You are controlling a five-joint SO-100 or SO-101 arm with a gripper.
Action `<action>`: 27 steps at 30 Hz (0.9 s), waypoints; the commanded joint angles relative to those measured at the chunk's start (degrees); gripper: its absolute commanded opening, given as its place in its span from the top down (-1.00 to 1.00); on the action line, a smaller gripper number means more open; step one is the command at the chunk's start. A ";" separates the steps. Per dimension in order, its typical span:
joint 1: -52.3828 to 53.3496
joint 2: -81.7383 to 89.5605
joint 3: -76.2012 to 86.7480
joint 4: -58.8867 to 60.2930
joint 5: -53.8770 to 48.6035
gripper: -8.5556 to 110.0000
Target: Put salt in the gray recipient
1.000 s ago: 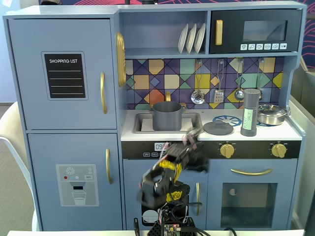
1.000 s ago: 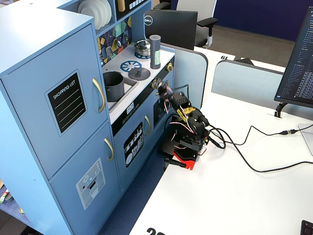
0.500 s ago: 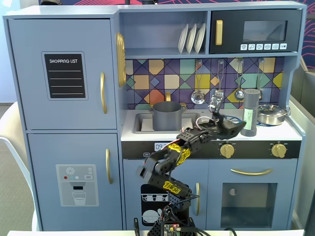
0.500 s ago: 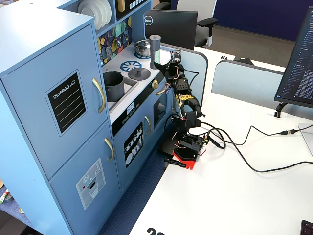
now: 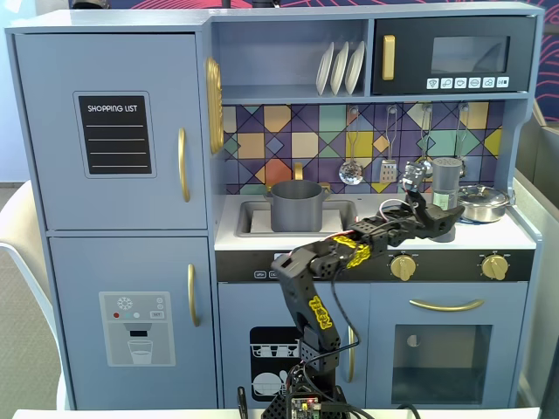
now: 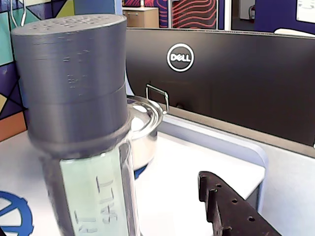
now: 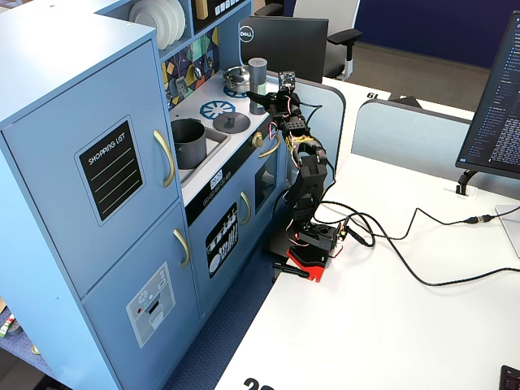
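Now at salt [image 5: 446, 182] [image 6: 83, 132] [image 7: 257, 75], gripper [image 5: 441, 218] [image 7: 258, 99] spread around its base, not clamped, pot [image 5: 296, 205] [image 7: 189, 143] apart in sink.

One salt shaker [image 5: 447, 179], one gray pot [image 5: 296, 206], one flat lid [image 7: 231, 122] and one steel pan [image 5: 483, 202] sit on the toy kitchen. Three white plates [image 5: 341, 68] stand on the shelf. Four utensils [image 5: 388, 144] hang on the backsplash. Two gold knobs [image 5: 403, 266] front the stove. One arm [image 5: 319, 297] reaches up.
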 commanded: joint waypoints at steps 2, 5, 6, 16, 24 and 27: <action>-2.46 -6.33 -9.84 -2.55 -1.14 -0.12; -3.52 -10.90 -13.45 -4.66 -1.14 -0.09; -3.96 -12.48 -14.77 -5.27 -1.41 -0.08; -5.63 -24.17 -28.12 -6.68 -3.52 0.00; -8.17 -29.53 -35.24 -11.25 -6.42 0.77; -9.40 -29.97 -39.81 -13.36 -2.64 0.86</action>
